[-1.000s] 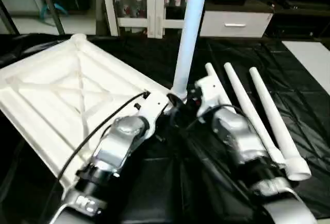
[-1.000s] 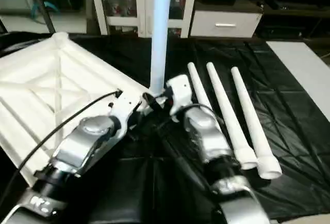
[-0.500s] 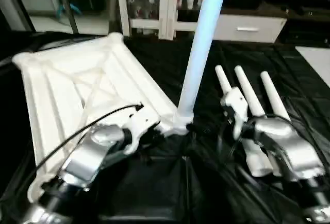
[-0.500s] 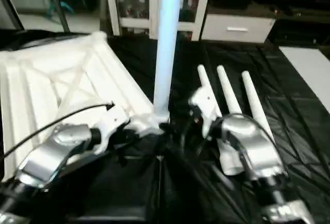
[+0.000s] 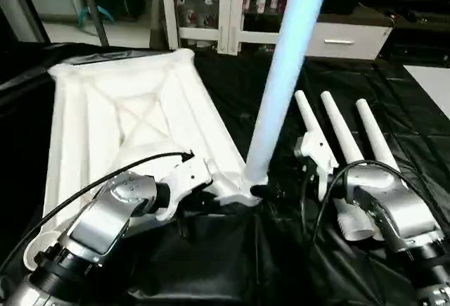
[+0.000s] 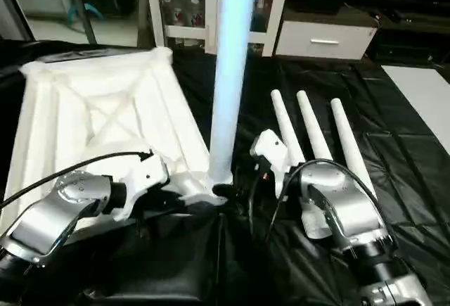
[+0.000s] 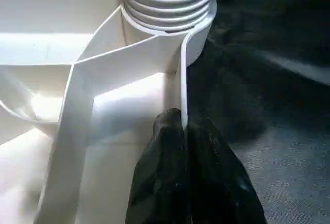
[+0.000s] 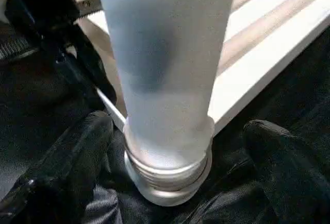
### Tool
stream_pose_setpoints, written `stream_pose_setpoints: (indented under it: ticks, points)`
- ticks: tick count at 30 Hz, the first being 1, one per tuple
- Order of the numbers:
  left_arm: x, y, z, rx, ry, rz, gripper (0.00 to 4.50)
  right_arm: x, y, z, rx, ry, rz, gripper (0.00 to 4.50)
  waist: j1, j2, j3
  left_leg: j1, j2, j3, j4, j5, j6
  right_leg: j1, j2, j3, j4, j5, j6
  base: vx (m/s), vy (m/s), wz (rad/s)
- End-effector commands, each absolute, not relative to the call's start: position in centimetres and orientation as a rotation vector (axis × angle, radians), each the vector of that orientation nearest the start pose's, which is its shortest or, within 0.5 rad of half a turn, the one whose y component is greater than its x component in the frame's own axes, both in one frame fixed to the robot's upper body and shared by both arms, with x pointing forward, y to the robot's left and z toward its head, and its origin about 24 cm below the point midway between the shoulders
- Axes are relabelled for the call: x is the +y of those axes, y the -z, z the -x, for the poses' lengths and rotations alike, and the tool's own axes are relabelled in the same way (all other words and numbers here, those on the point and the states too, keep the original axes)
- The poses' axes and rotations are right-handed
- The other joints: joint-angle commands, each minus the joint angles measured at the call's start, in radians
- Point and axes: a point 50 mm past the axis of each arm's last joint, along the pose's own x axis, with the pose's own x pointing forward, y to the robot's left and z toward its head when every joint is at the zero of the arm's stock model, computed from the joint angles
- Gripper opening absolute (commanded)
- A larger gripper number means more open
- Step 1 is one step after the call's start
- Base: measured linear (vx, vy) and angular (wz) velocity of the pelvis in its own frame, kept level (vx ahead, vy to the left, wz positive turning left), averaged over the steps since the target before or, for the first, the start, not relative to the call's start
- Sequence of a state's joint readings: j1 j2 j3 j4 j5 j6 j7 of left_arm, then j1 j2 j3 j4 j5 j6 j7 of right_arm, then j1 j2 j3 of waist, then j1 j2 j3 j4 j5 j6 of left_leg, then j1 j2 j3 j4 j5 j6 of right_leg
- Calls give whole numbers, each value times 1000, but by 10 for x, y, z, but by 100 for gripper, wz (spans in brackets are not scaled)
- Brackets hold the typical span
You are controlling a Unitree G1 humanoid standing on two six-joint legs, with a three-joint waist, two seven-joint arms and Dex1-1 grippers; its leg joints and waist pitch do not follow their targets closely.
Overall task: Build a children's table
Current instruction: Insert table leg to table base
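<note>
The white tabletop [image 5: 119, 119] lies ribbed side up on the left. One white leg [image 5: 285, 74] stands upright in its near corner socket [image 7: 167, 7]. My left gripper [image 7: 181, 123] is shut on the thin rim wall just beside that socket. My right gripper [image 8: 178, 126] is open, with one black finger [image 8: 77, 152] on each side of the leg's base, not touching it. Three loose legs [image 5: 344, 144] lie side by side to the right, partly under my right forearm.
A black sheet [image 5: 415, 130] covers the work surface. White cabinets and a drawer unit [image 5: 337, 39] stand beyond its far edge. A flat white board [image 6: 422, 88] lies at the far right.
The view has shifted. The tabletop has swung round with my left gripper still on its rim. My right arm has drawn back to the right, away from the left forearm, and stays open.
</note>
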State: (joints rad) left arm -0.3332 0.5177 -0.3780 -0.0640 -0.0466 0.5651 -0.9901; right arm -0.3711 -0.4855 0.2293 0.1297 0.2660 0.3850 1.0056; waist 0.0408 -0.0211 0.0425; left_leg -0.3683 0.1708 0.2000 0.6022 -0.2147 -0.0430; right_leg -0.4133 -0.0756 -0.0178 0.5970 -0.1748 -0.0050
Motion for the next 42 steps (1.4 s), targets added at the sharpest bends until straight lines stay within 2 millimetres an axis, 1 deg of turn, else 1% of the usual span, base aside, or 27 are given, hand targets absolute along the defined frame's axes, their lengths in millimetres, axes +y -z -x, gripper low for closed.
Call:
stream_pose_setpoints:
  ticks: [1, 4, 8, 9, 11, 12, 13, 17, 19, 22, 24, 25, 26, 27, 30, 35, 37, 38, 39, 40, 41, 42]
  points:
    - [120, -68, -261, 505, 1261, -446, 0, -147, -74, -288, 359, -1170, 207, 429, -3, -1, -55, 17, 55, -22, -72, -111, 50, 47, -53, 29, -51, -103, -245, 0, 0, 0]
    - [120, -68, -261, 502, 1264, -448, 0, -146, -74, -288, 360, -1178, 204, 408, -2, 0, -56, 18, 55, -22, -71, -107, 54, 47, -54, 30, -51, -105, -244, 0, 0, 0]
    - [121, -68, -261, 504, 1264, -452, 0, -145, -71, -287, 373, -1204, 217, 368, -1, -2, -58, 17, 54, -21, -68, -89, 62, 49, -53, 29, -47, -83, -247, 0, 0, 0]
    - [121, -68, -261, 504, 1264, -453, 0, -145, -71, -287, 374, -1205, 219, 362, -1, -1, -58, 16, 54, -21, -68, -87, 65, 48, -54, 29, -47, -84, -251, 0, 0, 0]
    - [122, -68, -261, 504, 1264, -453, 0, -145, -70, -288, 377, -1207, 220, 342, -1, -3, -58, 16, 54, -21, -67, -87, 65, 49, -53, 29, -46, -87, -251, 0, 0, 0]
    - [122, -67, -260, 505, 1263, -454, 0, -144, -68, -288, 379, -1212, 221, 323, -1, -2, -57, 16, 54, -21, -67, -94, 64, 49, -54, 29, -48, -101, -250, 0, 0, 0]
    - [122, -67, -260, 506, 1263, -454, 0, -143, -68, -288, 380, -1213, 220, 323, -1, -2, -57, 16, 54, -22, -67, -94, 63, 48, -53, 29, -47, -101, -250, 0, 0, 0]
    - [122, -67, -260, 507, 1263, -455, 0, -142, -67, -288, 381, -1220, 221, 286, -1, -1, -57, 17, 54, -22, -67, -99, 61, 48, -53, 28, -46, -105, -249, 0, 0, 0]
    - [123, -67, -260, 508, 1263, -456, 0, -141, -66, -288, 381, -1223, 224, 275, -1, -1, -57, 16, 54, -22, -66, -99, 61, 48, -53, 28, -46, -104, -251, 0, 0, 0]
    - [124, -66, -259, 514, 1265, -455, 0, -139, -64, -288, 384, -1232, 221, 270, -3, 1, -56, 15, 54, -23, -67, -111, 55, 48, -53, 28, -47, -116, -247, 0, 0, 0]
    - [124, -66, -259, 516, 1265, -455, 0, -138, -63, -288, 386, -1234, 221, 269, -4, 0, -56, 16, 54, -23, -68, -127, 50, 47, -53, 28, -49, -136, -244, 0, 0, 0]
    - [124, -66, -258, 519, 1266, -454, 0, -138, -62, -287, 387, -1234, 220, 268, -4, 3, -56, 16, 54, -24, -68, -130, 47, 47, -53, 29, -49, -139, -243, 0, 0, 0]
    - [124, -65, -258, 521, 1267, -454, 0, -138, -61, -286, 389, -1236, 220, 267, -4, 2, -56, 16, 54, -23, -67, -131, 46, 47, -52, 29, -49, -139, -242, 0, 0, 0]
    - [124, -65, -258, 523, 1268, -453, 0, -138, -61, -285, 391, -1238, 219, 267, -5, 3, -56, 17, 54, -24, -68, -135, 42, 47, -52, 28, -49, -140, -240, 0, 0, 0]
    - [123, -65, -256, 524, 1276, -445, 0, -137, -60, -284, 390, -1242, 215, 267, -6, 4, -57, 16, 53, -24, -67, -130, 41, 48, -51, 29, -48, -127, -242, 0, 0, 0]
    - [122, -64, -255, 522, 1283, -441, 0, -136, -60, -284, 385, -1240, 209, 267, -6, 2, -57, 16, 53, -24, -66, -128, 45, 48, -51, 29, -47, -124, -245, 0, 0, 0]
    - [122, -64, -255, 520, 1285, -439, 0, -136, -60, -284, 377, -1233, 218, 267, -7, 2, -57, 16, 53, -24, -66, -135, 44, 48, -51, 29, -48, -136, -243, 0, 0, 0]
    - [121, -64, -255, 519, 1286, -439, 0, -137, -60, -287, 368, -1211, 218, 267, -7, 5, -56, 16, 53, -24, -66, -141, 40, 46, -52, 29, -49, -144, -242, 0, 0, 0]
    - [121, -64, -256, 519, 1286, -439, 0, -137, -59, -288, 366, -1205, 217, 267, -8, 5, -56, 16, 53, -24, -67, -149, 37, 46, -51, 29, -50, -152, -241, 0, 0, 0]
    - [121, -64, -256, 518, 1285, -439, 0, -137, -61, -289, 361, -1198, 211, 302, -8, 3, -56, 16, 52, -24, -67, -151, 36, 46, -51, 29, -50, -154, -240, 0, 0, 0]
    - [120, -64, -256, 518, 1285, -441, 0, -136, -62, -290, 358, -1201, 200, 323, -9, 0, -55, 16, 52, -24, -68, -160, 34, 46, -51, 29, -51, -165, -238, 0, 0, 0]
    - [120, -64, -257, 517, 1285, -442, 0, -136, -63, -290, 355, -1202, 192, 337, -8, 2, -55, 16, 53, -25, -69, -167, 30, 45, -51, 29, -51, -177, -235, 0, 0, 0]
